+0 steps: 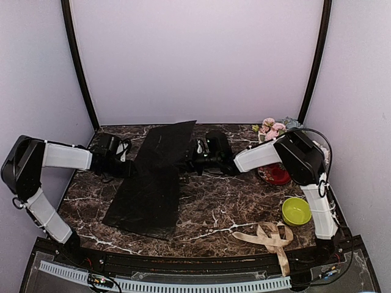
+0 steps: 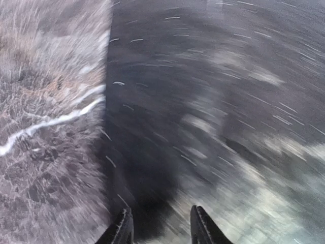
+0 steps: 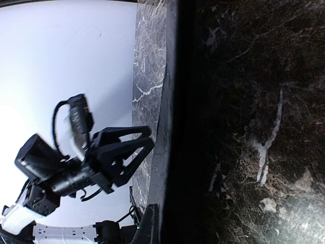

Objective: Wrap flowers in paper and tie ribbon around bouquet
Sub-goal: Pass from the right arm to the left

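The black paper (image 1: 149,189) lies on the marbled table (image 1: 214,207), its far part raised between my two grippers. At the paper's left edge my left gripper (image 1: 126,163) stands open. In the blurred left wrist view its fingertips stay apart (image 2: 160,213) over the paper (image 2: 167,101). My right gripper (image 1: 193,154) is shut on the paper's right edge. The right wrist view shows the paper (image 3: 188,101) edge-on, with one finger (image 3: 152,221) against it. The flowers (image 1: 272,128) lie at the back right. Near the front right edge lies the beige ribbon (image 1: 269,235).
A lime green bowl (image 1: 296,210) sits at the right, beside the right arm's base. A red dish (image 1: 276,176) shows under the right forearm. The white walls close in the table on three sides.
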